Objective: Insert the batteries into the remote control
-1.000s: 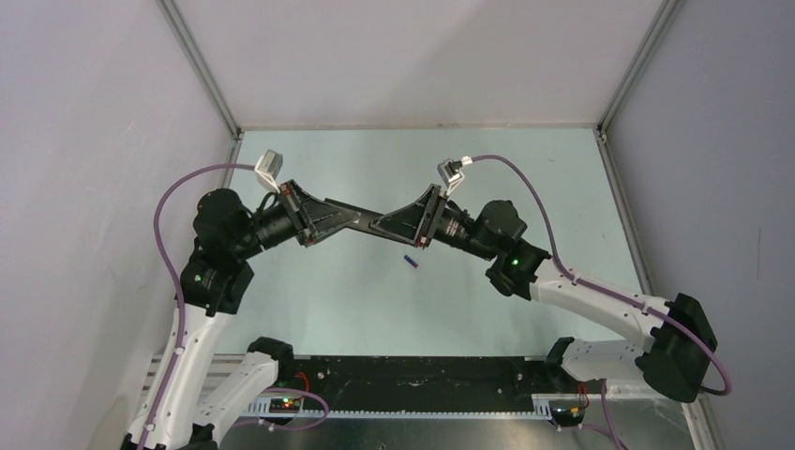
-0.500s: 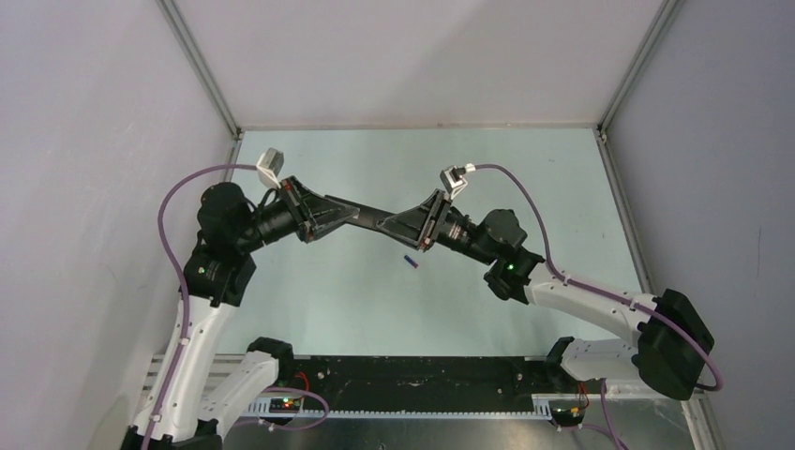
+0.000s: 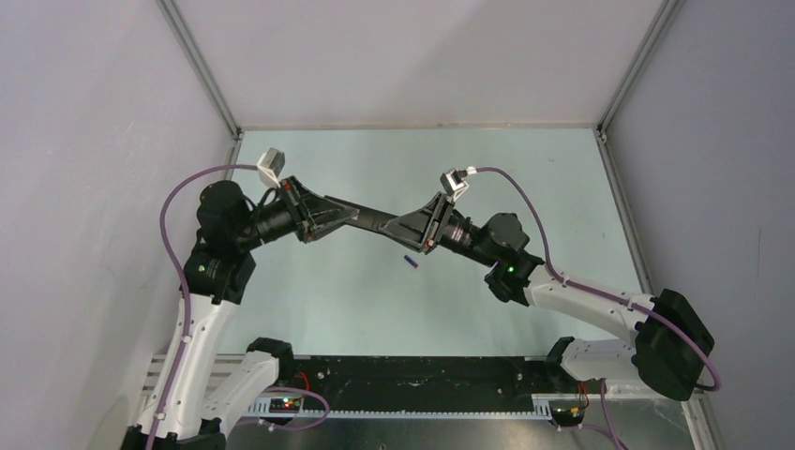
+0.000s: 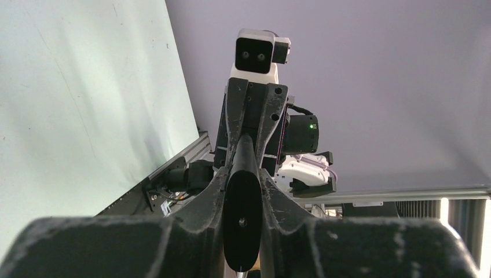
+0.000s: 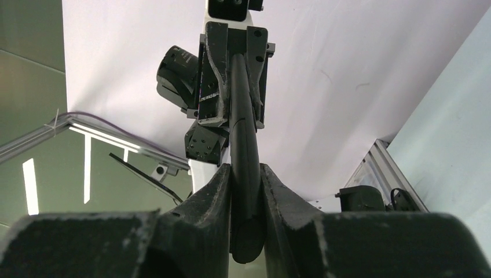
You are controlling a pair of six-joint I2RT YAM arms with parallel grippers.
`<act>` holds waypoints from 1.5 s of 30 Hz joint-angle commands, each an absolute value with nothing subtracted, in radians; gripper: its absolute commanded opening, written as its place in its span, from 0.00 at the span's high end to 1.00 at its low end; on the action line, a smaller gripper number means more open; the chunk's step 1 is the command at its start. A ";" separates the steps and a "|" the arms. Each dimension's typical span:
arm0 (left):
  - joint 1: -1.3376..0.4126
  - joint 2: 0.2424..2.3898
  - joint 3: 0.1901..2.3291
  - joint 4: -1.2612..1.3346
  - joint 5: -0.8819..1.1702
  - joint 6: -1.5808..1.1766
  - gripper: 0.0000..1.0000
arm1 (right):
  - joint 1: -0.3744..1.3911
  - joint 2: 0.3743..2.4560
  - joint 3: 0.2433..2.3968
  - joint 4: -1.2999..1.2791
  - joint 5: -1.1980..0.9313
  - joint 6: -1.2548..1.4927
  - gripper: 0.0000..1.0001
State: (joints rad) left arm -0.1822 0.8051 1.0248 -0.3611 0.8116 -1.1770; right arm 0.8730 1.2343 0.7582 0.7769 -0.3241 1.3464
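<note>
Left end effector and right end effector each gripped the remote control; seemingly a blue battery lay on the bench.

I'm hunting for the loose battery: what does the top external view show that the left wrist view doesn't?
Only the top external view shows the blue-purple battery lying loose on the table. Only the left wrist view shows, end-on, its own fingers pressed against both sides of the remote control. Both show the remote held off the table, the left hand shut on one end and the right hand on the other.
</note>
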 commanded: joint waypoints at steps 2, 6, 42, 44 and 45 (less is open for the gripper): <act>-0.133 0.778 1.096 -0.239 0.825 -1.189 1.00 | 0.848 1.241 0.718 0.689 -0.324 1.318 0.86; -0.119 0.780 1.096 -0.240 0.840 -1.158 1.00 | 0.845 1.230 0.715 0.661 -0.326 1.305 0.86; -0.114 0.784 0.922 -0.242 0.864 -0.893 1.00 | 0.870 1.213 0.951 0.037 -0.081 1.046 0.63; -0.114 0.790 0.913 -0.242 0.863 -0.871 1.00 | 0.875 1.225 0.974 -0.010 -0.063 1.031 0.59; -0.114 0.794 0.910 -0.241 0.859 -0.864 1.00 | 0.876 1.237 0.983 -0.050 -0.052 1.026 0.58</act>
